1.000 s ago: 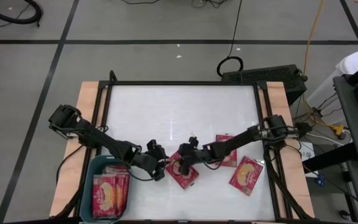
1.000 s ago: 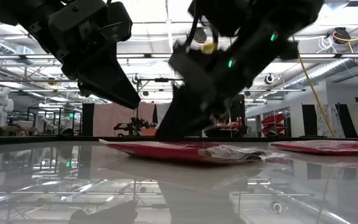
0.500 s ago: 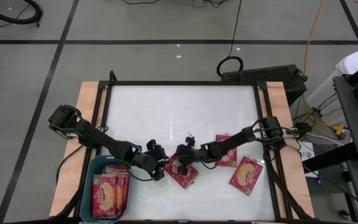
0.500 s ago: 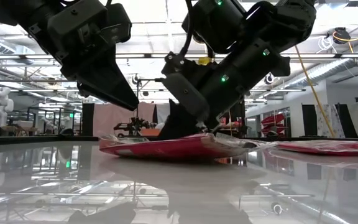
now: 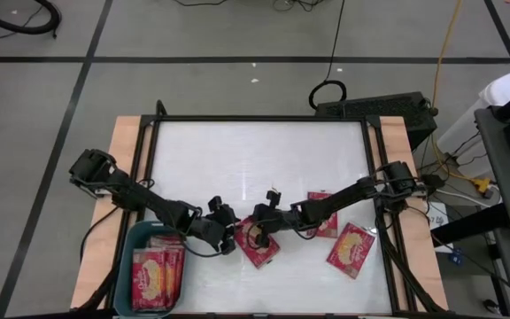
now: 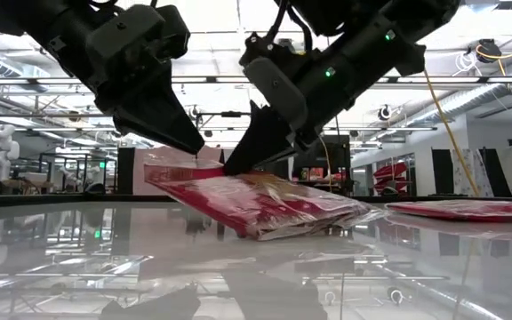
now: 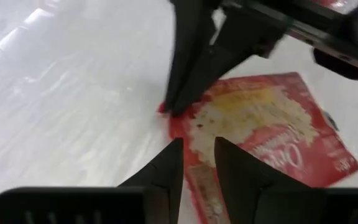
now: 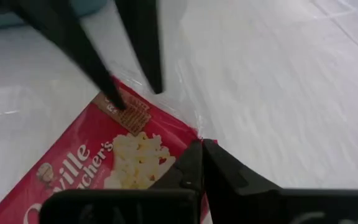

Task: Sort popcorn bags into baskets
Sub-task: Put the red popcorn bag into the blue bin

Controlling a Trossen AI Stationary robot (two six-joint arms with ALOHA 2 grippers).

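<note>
A teal basket is seen at the table's near left corner, and several red popcorn bags are packed inside it, standing side by side. Just beyond the basket and to its right, the left gripper is held above the white table with its two fingers a little apart and nothing between them; its tips hang over the edge of a red popcorn bag. That bag is pinched at one corner by the right gripper, whose fingers are pressed together on the packet's edge. The pinched end is lifted off the surface, while the opposite end is rested on the table, so the bag is tilted. Farther from the basket, to the right of the lifted bag, a second bag is laid flat under the right arm. A third bag is laid flat still farther right, near the table's right edge, well apart from the basket.
</note>
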